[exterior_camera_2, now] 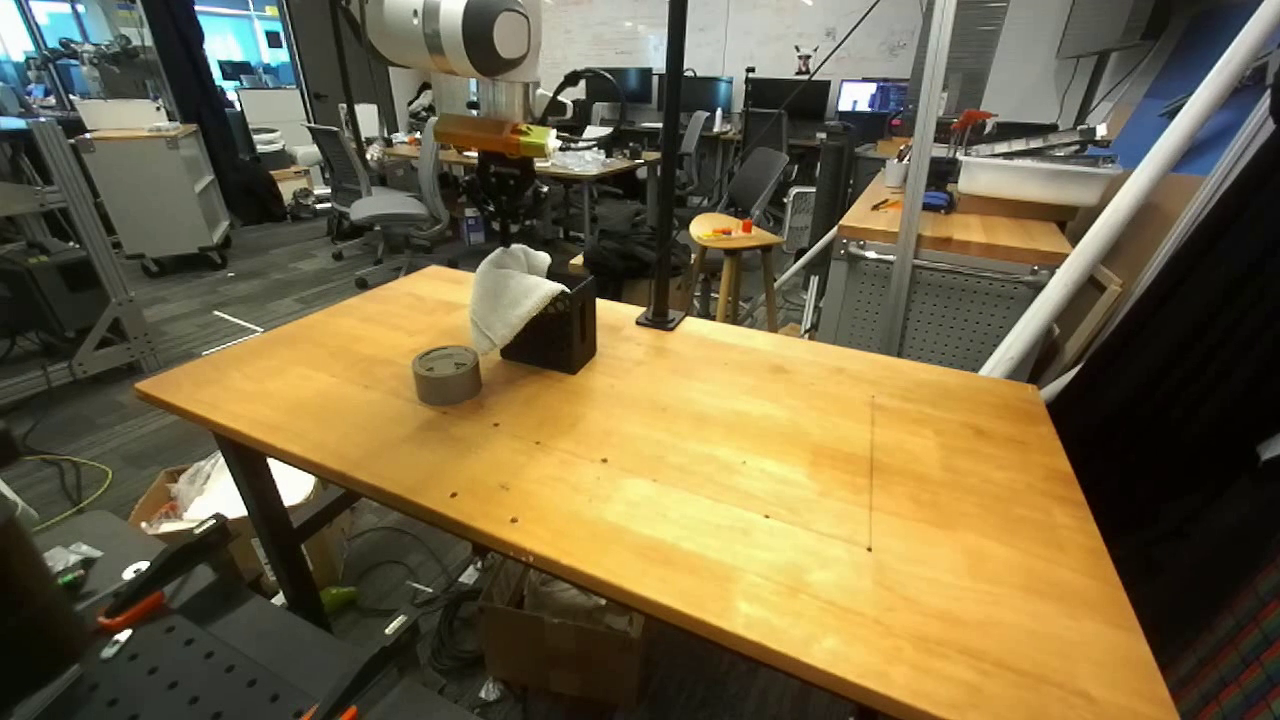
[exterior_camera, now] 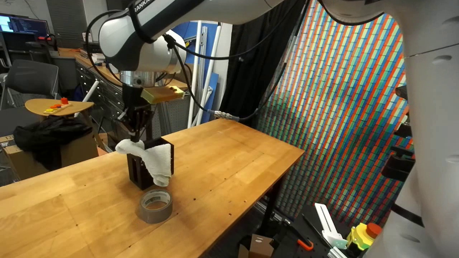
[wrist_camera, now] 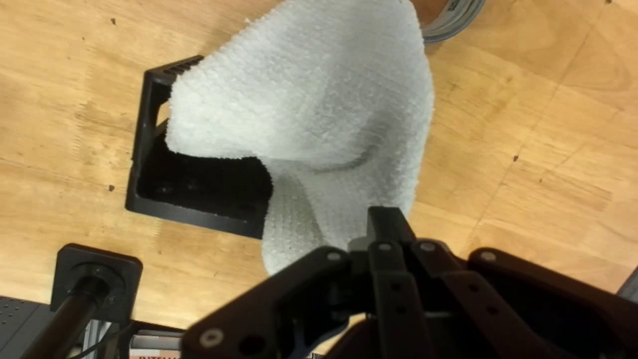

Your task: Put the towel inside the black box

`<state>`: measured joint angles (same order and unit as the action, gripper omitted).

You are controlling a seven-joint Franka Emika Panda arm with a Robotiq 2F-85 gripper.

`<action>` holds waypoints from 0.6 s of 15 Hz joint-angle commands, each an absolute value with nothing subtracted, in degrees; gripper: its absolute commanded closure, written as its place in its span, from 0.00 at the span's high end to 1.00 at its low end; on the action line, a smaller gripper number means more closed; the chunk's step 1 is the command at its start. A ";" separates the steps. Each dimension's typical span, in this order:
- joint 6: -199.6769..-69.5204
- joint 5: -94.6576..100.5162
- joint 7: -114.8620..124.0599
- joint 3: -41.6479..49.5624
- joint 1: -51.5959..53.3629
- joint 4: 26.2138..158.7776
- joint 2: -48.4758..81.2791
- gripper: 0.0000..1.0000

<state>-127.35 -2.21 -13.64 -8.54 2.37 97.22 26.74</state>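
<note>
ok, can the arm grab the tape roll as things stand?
Probably not yet: the tool looks closed on the towel, which drapes partly over the black box. The tape roll itself looks reachable, its top uncovered in both exterior views.

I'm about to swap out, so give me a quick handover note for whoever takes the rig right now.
Gripper: appears shut on one end of the towel.
Towel: draped over part of the opening of the black box, with much of it hanging outside.
Box: on the table, a tape roll nearby.
Done: towel brought to the box.
Left: get it fully inside, then release.
</note>
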 commanded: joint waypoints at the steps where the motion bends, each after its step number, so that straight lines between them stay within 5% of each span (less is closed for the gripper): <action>1: -126.99 -1.44 -10.43 -8.03 4.69 99.71 23.82 0.03; 9: -125.22 -1.33 -10.66 -8.36 6.72 97.19 26.57 0.03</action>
